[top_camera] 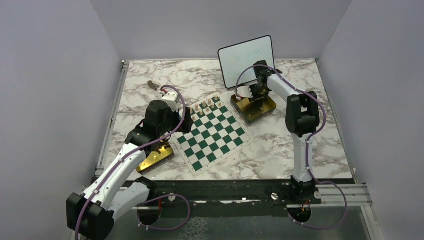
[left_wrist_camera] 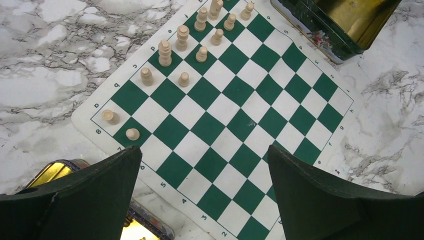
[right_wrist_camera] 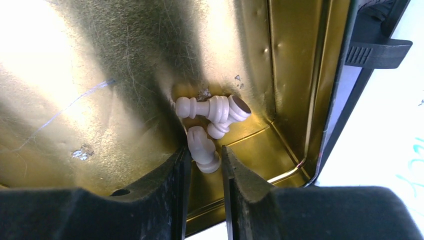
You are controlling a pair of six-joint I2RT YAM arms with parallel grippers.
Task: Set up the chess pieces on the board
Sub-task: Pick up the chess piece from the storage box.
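Lying between close-set right fingers (right_wrist_camera: 170, 195): pale chess piece (right_wrist_camera: 202, 152), grip unclear; left fingers (left_wrist_camera: 90, 200) wide

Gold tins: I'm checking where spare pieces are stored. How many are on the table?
2. The near tin lies beside the board's near left edge; the far tin sits beside its far right edge, before the whiteboard. None seem hidden.

Marble table (top_camera: 300, 140), whiteboard (top_camera: 246, 61) standing upper right of center, gold tin (top_camera: 264, 110) just below it, second tin (top_camera: 156, 157) lower left, some brown thing (top_camera: 153, 85) upper left.
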